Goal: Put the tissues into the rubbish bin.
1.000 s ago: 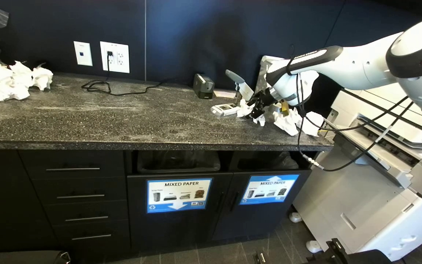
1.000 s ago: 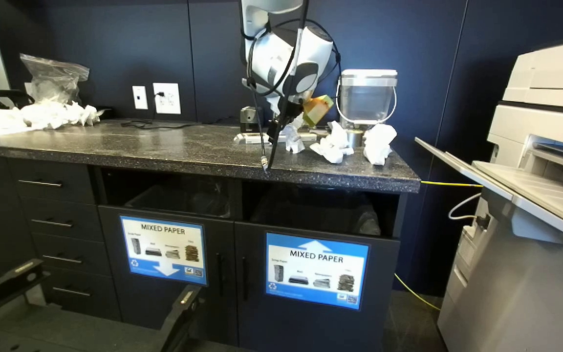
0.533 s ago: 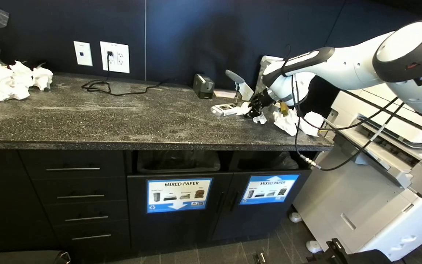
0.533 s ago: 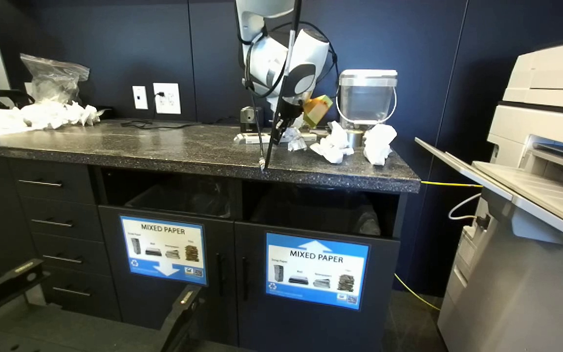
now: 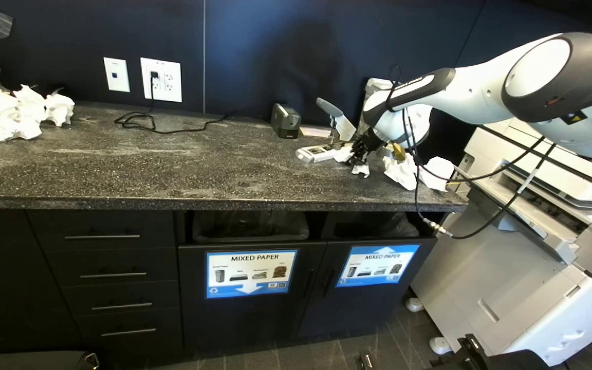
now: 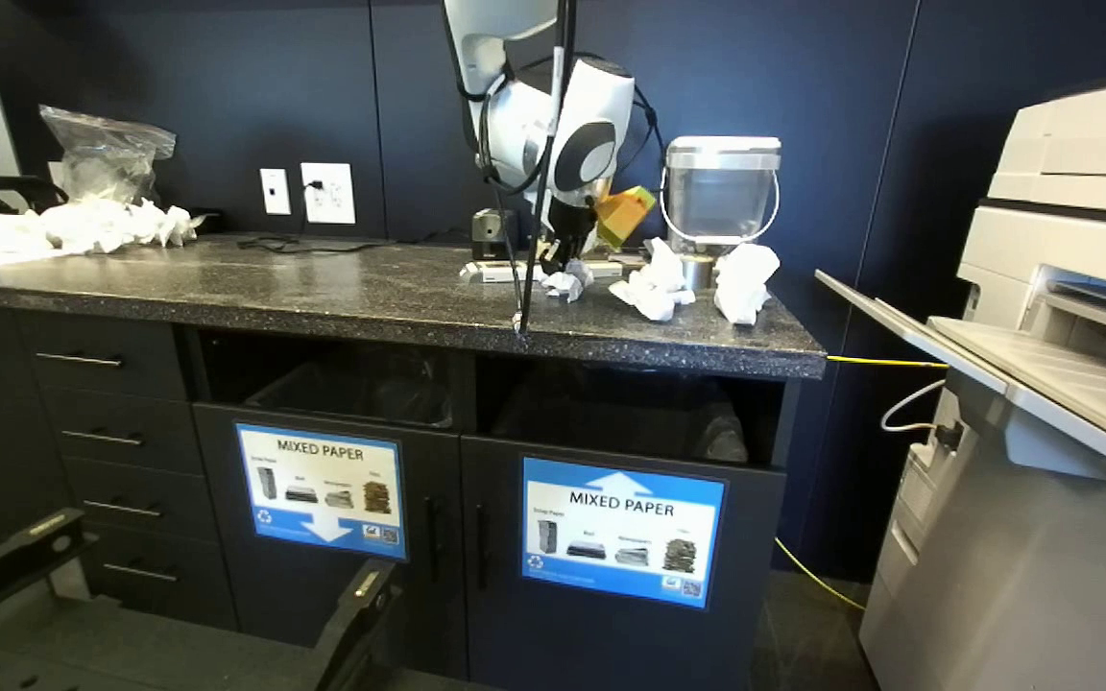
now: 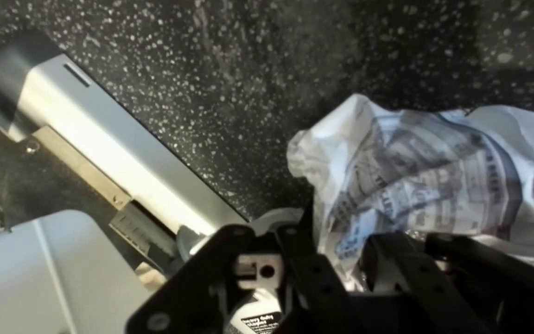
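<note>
A crumpled white tissue with printed newsprint-like marks (image 7: 424, 185) fills the right of the wrist view. Part of it narrows into the gap of my gripper (image 7: 343, 239), which is shut on it. In both exterior views the gripper (image 5: 360, 150) points down at the counter, the tissue (image 6: 567, 281) bunched under its tips. To its right lie two more tissues (image 6: 654, 285) (image 6: 745, 280). A heap of tissues (image 5: 8, 113) covers the counter's far left end. Below the counter, the dark lined rubbish bin (image 6: 625, 417) shows dimly through an opening above a "MIXED PAPER" door.
A heavy-duty stapler (image 7: 114, 139) stands close beside the gripper. Behind it are a pencil sharpener (image 5: 285, 121) and a clear lidded bucket (image 6: 721, 197). An orange-yellow block (image 6: 624, 216) shows by the wrist. A large printer (image 5: 522, 288) flanks the counter's right end.
My gripper has closed from wide open onto the tissue, and the tissue has been squeezed and shifted slightly. The arm has swung a little to the left in both exterior views.
</note>
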### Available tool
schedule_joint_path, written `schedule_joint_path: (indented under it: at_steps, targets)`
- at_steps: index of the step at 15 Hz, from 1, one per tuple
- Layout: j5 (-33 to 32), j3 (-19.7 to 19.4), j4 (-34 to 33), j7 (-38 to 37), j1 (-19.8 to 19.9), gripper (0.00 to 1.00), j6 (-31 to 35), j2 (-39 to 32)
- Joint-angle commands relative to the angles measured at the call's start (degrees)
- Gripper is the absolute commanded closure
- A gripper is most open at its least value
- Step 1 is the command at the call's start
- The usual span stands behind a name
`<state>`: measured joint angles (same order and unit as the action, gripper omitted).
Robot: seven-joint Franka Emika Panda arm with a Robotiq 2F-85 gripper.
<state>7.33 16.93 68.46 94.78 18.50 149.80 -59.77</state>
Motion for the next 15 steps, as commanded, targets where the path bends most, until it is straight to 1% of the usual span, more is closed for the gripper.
schedule_joint_path:
  at_steps: [1, 2, 3, 5, 6, 7, 8, 9, 10, 11, 12, 13, 14, 15]
  targets:
    - [-2.19, -7.89, -3.16, -10.71, -5.89, 0.87, -6.55, 0.65]
    - [-2.59, -9.01, -4.62, -12.9, -6.43, 0.85, -10.07, 0.72]
    - [-3.75, -10.58, -4.78, -15.74, -8.4, 0.85, -12.2, 0.65]
    - [-4.58, -10.89, -7.48, -17.58, -8.69, 0.85, -20.18, 0.68]
    - [-5.53, -11.84, -7.54, -19.89, -10.2, 0.85, -22.39, 0.75]
    - [-5.97, -11.91, -8.21, -21.04, -10.76, 0.85, -25.35, 0.75]
    - [-5.79, -11.72, -9.52, -21.68, -10.28, 0.85, -28.99, 0.97]
    - [-5.82, -11.82, -9.8, -23.25, -10.79, 0.86, -30.93, 1.02]
    - [-5.93, -12.2, -9.11, -25.67, -11.78, 0.86, -31.71, 1.37]
    - [-5.46, -12.27, -9.75, -27.31, -11.4, 0.85, -33.6, 1.66]
    - [-5.61, -12.64, -9.52, -29.43, -11.71, 0.85, -34.03, 1.92]
    - [-6.57, -13.43, -7.92, -32.45, -13.13, 0.87, -32.63, 2.41]
    - [-6.77, -13.88, -7.37, -34.65, -13.13, 0.87, -32.35, 3.09]
    - [-7.79, -15.08, -6.31, -38.36, -13.95, 0.88, -30.33, 3.69]
